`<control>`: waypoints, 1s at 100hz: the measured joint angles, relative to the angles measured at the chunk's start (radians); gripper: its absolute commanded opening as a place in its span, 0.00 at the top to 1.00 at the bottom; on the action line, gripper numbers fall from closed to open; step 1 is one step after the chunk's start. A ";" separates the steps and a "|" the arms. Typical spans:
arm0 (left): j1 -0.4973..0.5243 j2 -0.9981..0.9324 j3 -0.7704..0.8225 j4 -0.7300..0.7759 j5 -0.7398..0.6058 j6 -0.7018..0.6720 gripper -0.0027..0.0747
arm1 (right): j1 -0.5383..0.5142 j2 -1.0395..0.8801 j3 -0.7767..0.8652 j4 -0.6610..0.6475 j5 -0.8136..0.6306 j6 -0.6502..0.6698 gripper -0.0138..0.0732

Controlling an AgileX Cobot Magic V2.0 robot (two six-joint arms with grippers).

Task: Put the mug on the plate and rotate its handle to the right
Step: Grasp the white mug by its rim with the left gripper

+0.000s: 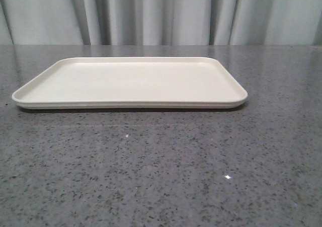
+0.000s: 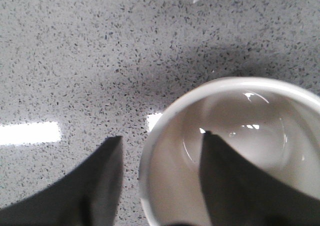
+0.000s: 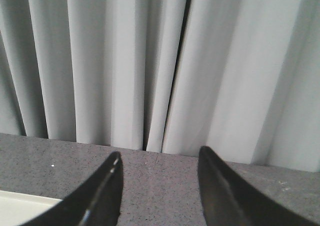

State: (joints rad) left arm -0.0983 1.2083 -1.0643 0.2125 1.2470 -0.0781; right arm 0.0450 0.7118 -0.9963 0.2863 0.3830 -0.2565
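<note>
The left gripper (image 2: 161, 158) is straddling the mug (image 2: 235, 151) rim, jaws apart, gripping nothing yet; the mug is sitting on the table (image 2: 75, 60), off the plate (image 1: 130, 82). A thin-wall pinch is risking a tilt.

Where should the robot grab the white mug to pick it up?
By its rim wall, coming from above. The mug stands upright with its mouth open, and the left tool already straddles that wall: one finger inside, the other outside over the gray table. The handle isn't visible, so the rim is probably the safest hold.
</note>
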 measured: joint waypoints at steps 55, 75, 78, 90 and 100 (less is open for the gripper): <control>0.000 0.000 -0.004 -0.010 -0.012 0.046 0.99 | 0.000 0.000 0.000 0.000 0.033 0.000 0.42; 0.000 -0.011 -0.066 -0.022 0.001 0.056 0.99 | 0.000 0.000 0.000 0.000 0.033 0.000 0.42; 0.000 -0.016 -0.085 -0.022 0.000 0.060 0.99 | 0.000 0.000 0.000 0.000 0.033 0.000 0.42; 0.000 -0.025 -0.153 -0.032 0.004 0.084 0.99 | 0.000 0.000 0.000 0.000 0.025 0.000 0.42; 0.000 -0.025 -0.208 -0.055 0.006 0.100 0.99 | 0.000 0.000 0.000 0.000 0.018 0.000 0.42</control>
State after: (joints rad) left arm -0.0983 1.1837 -1.2725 0.1578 1.2533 0.0220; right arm 0.0450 0.7118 -0.9963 0.2863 0.4008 -0.2565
